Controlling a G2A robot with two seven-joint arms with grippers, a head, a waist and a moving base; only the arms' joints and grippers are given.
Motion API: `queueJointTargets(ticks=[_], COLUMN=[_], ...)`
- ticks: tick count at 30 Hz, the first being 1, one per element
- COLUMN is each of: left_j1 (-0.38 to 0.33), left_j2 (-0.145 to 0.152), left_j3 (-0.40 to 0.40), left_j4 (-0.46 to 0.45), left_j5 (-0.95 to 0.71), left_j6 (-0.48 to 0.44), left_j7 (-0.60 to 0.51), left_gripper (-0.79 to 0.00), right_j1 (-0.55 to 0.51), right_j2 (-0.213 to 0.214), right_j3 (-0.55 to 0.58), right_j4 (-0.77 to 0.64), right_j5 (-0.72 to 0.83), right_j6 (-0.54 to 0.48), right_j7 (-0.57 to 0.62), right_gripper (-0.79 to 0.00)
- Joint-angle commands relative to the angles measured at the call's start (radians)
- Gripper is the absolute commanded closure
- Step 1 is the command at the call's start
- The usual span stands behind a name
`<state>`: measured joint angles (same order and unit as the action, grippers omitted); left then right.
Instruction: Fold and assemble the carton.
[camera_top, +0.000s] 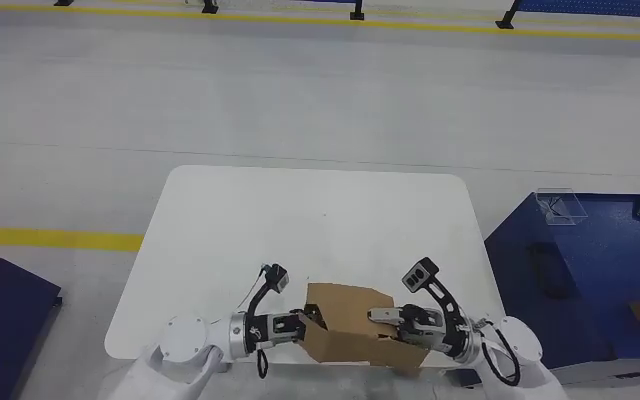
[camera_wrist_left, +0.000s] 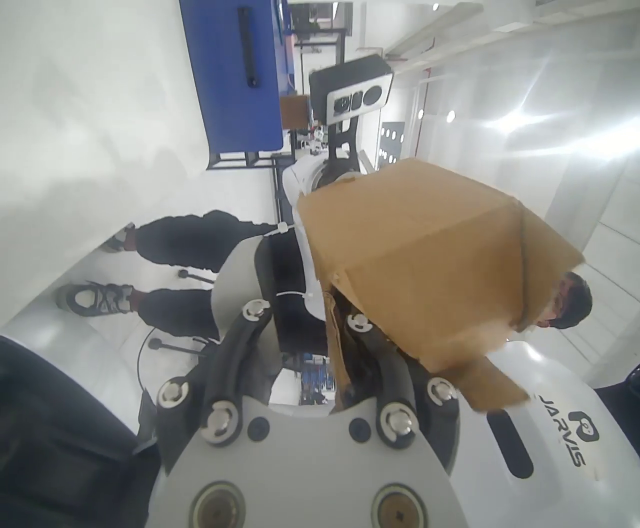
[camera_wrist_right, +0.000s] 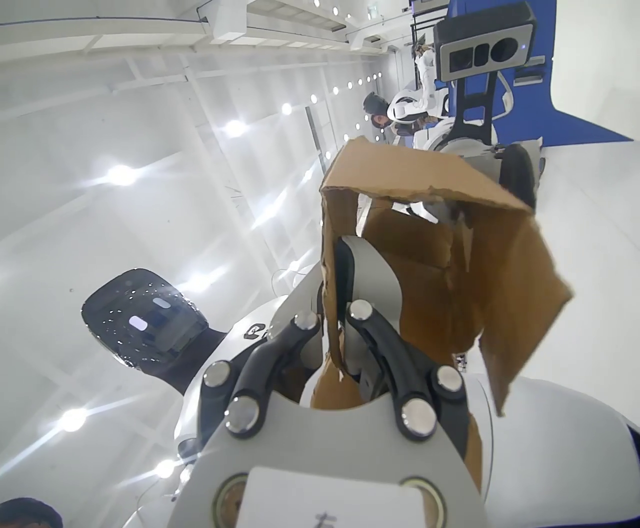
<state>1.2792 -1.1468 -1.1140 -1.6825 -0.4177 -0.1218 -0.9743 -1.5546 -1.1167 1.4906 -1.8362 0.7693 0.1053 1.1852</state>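
A brown carton, partly folded with loose flaps, is held off the white table at its front edge, between my two arms. My right gripper is at the carton's right side. In the right wrist view, the right gripper is shut on a side wall of the carton, whose open end faces the camera. My left gripper is at the carton's left corner. In the left wrist view, the left gripper stands open around a hanging flap of the carton, and the flap rests against one finger.
A blue cabinet stands just right of the table, and a dark blue object lies at the left edge. The rest of the tabletop beyond the carton is bare white surface.
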Motion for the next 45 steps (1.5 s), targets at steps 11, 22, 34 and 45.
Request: queueJointTargets(ticks=[11, 22, 34, 45], left_j1=[0.079, 0.193, 0.216, 0.169], left_j2=[0.014, 0.027, 0.019, 0.012], left_j3=[-0.176, -0.284, -0.164, -0.090], left_j4=[-0.039, -0.191, -0.258, -0.240], left_j5=[-0.102, -0.006, 0.325, 0.396], left_j6=[-0.092, -0.176, -0.162, -0.121], left_j7=[0.183, 0.242, 0.362, 0.363], left_gripper=[-0.785, -0.785, -0.785, -0.785], right_j1=[0.002, 0.022, 0.006, -0.001], right_j2=[0.000, -0.005, -0.004, 0.001], right_j3=[0.009, 0.067, 0.061, 0.042], right_j4=[0.002, 0.001, 0.005, 0.007], right_j5=[0.026, -0.116, -0.107, -0.125], right_j6=[-0.023, -0.494, -0.671, -0.680], right_j7=[-0.013, -0.086, -0.021, -0.001], right_gripper=[0.000, 0.000, 0.000, 0.000])
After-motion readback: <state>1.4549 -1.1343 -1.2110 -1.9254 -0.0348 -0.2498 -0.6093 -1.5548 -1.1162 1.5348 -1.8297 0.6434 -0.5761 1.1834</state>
